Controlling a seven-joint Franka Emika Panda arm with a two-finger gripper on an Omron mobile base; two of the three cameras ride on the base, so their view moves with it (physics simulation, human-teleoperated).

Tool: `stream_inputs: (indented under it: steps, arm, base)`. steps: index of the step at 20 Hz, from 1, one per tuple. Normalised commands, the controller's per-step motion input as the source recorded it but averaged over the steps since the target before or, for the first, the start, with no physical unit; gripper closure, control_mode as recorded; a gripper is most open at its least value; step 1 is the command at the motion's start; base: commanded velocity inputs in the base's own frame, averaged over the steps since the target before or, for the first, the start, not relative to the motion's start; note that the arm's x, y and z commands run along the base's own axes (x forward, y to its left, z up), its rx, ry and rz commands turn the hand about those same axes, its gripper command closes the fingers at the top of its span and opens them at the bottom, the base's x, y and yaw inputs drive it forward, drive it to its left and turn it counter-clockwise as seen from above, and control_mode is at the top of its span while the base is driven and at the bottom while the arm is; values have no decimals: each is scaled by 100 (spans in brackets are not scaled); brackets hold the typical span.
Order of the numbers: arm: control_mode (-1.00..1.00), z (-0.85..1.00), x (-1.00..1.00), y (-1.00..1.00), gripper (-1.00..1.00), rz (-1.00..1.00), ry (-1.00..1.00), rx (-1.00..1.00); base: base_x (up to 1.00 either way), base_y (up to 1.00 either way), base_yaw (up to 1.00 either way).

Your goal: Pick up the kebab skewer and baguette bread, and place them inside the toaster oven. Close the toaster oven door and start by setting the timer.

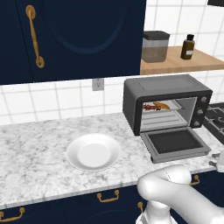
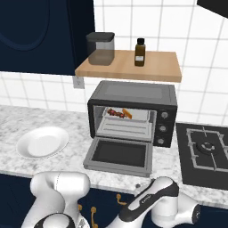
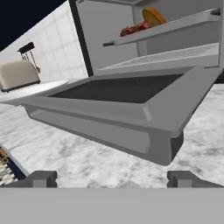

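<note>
The toaster oven (image 1: pixel 162 89) (image 2: pixel 132 94) stands on the marble counter. Its door (image 1: pixel 176 144) (image 2: pixel 119 156) (image 3: pixel 131 114) is folded down flat. Inside, on the upper tray, lie the kebab skewer (image 1: pixel 150 106) (image 2: pixel 115 113) (image 3: pixel 132 30) and, beside it, the baguette bread (image 1: pixel 163 105) (image 2: pixel 127 113) (image 3: pixel 153 16). My gripper (image 3: pixel 113 178) is open and holds nothing. It hovers low over the counter, just in front of the door's outer edge and handle, looking into the oven. The knobs (image 1: pixel 201 111) (image 2: pixel 164 128) sit on the oven's right side.
A white plate (image 1: pixel 93 152) (image 2: pixel 43 142) lies left of the oven. A gas hob (image 2: pixel 205 151) is at its right. Above, a wooden shelf (image 2: pixel 156 67) carries a jar (image 2: pixel 100 48) and a brown bottle (image 2: pixel 140 52). A cream toaster (image 3: pixel 17 74) stands further along the counter.
</note>
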Motion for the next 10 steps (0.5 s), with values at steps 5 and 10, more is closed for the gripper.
stream_inputs:
  steps: [5,10]
  arm:
    - [-100,0,0,42,-100,0,-7,0]
    - [-100,0,19,19,-100,0,-1,0]
  base:
    - [0,0,0]
    - [0,0,0]
